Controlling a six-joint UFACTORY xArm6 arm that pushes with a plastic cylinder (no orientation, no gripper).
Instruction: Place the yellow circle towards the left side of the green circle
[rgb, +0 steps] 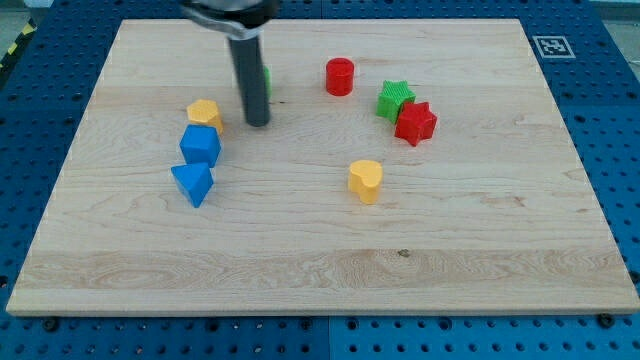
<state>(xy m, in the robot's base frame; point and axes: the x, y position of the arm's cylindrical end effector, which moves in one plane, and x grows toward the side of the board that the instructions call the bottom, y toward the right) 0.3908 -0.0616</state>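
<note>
The yellow round, hexagon-like block (204, 113) sits at the view's upper left, just above the blue cube (200, 145). The green circle (266, 80) is mostly hidden behind my rod; only a green sliver shows at the rod's right edge. My tip (258, 123) rests on the board just below the green circle and to the right of the yellow round block, with a small gap between them. A second yellow block, heart-shaped (366, 180), lies near the board's middle.
A blue triangle (192, 184) lies below the blue cube. A red cylinder (340, 76) stands at the top centre. A green star (395, 98) and a red star (415, 122) touch at the upper right. The wooden board (320, 270) ends at blue pegboard.
</note>
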